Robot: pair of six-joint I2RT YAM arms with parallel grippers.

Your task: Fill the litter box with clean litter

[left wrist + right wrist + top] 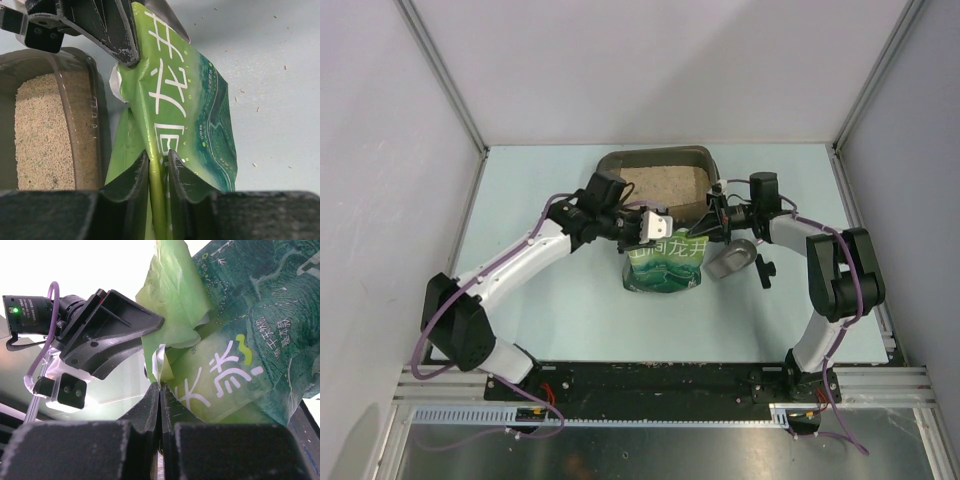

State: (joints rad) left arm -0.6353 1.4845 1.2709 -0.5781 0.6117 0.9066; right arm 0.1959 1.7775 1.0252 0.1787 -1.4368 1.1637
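Here, litter box (656, 152) holding clean litter (665, 181), both jaws clamped on green pouch (665, 268).

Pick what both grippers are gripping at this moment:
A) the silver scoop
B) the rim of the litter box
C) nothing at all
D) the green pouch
D: the left gripper and the right gripper are each pinched shut on an edge of the green pouch.

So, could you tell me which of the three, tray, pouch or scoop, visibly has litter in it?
The brown litter box: beige litter covers its floor. The green pouch shows only its printed outside, and the metal scoop looks bare.
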